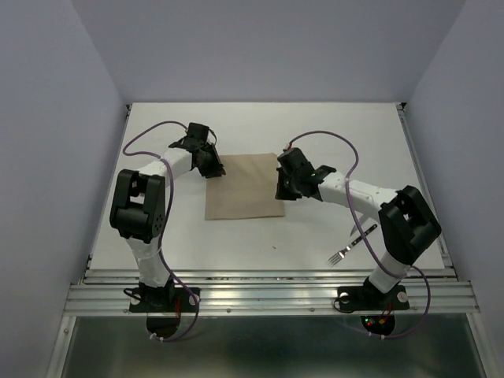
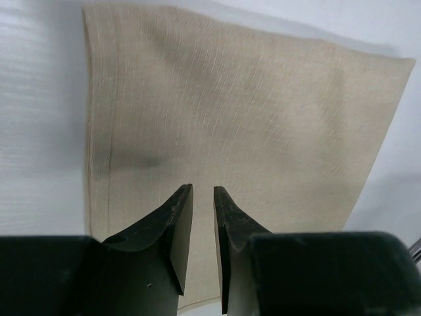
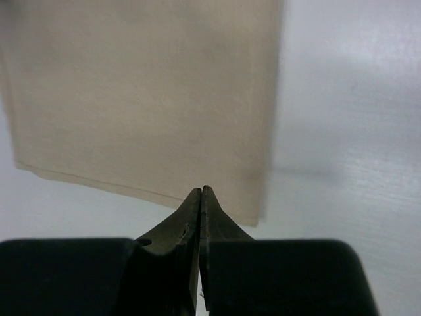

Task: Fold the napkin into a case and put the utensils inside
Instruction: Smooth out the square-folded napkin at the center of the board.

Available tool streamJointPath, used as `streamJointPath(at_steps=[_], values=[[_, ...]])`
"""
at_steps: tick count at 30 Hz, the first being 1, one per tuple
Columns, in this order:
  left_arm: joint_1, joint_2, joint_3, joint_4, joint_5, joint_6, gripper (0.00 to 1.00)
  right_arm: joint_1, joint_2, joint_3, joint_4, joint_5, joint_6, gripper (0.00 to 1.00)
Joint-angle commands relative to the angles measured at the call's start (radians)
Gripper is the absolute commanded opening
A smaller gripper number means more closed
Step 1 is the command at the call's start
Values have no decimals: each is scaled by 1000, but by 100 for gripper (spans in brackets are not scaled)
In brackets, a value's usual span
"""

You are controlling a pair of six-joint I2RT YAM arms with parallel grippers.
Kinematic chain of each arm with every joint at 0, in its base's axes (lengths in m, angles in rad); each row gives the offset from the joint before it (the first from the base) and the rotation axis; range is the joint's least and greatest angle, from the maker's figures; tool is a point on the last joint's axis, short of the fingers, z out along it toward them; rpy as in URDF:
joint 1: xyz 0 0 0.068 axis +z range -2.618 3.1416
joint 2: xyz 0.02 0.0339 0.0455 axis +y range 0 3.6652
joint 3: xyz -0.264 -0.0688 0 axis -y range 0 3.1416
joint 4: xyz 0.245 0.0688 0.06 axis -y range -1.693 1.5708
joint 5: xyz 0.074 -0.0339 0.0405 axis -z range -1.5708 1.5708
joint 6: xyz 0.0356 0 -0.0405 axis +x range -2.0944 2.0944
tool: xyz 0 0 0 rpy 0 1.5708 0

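- The napkin [image 1: 244, 189] lies flat in the middle of the desk [image 1: 331, 134]. It looks layered along one edge, so I judge that a fold is already in and the next one is in hand.
- The left end effector [image 1: 211, 164] hangs over the napkin's far-left corner. Its jaws are parted by a narrow gap, with bare cloth showing through and nothing held.
- The right end effector [image 1: 283, 189] sits at the napkin's right edge near a corner. Its jaws are pressed together and no cloth is visibly caught between them.
- The fork [image 1: 350, 246] lies well apart from the napkin, on its near-right side. I cannot make out the knife.
- To fold well, the right jaws probably need to part before they come down on the napkin's edge, or they will only push the cloth.
- Each side should take every layer at its corner of the napkin. Pinching the top sheet alone would peel the fold open.
- Both corners should lift together and travel evenly across the napkin, so that the crease runs straight.
- The fold should stay narrow enough to make a fork-length pocket.
- The main risk is the soft cloth dragging or bunching across the desk.
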Motion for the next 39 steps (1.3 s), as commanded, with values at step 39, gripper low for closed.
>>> streamJointPath(at_steps=[39], values=[[20, 275, 337, -62, 29, 51, 30, -252, 577, 663, 8, -74, -58, 1]])
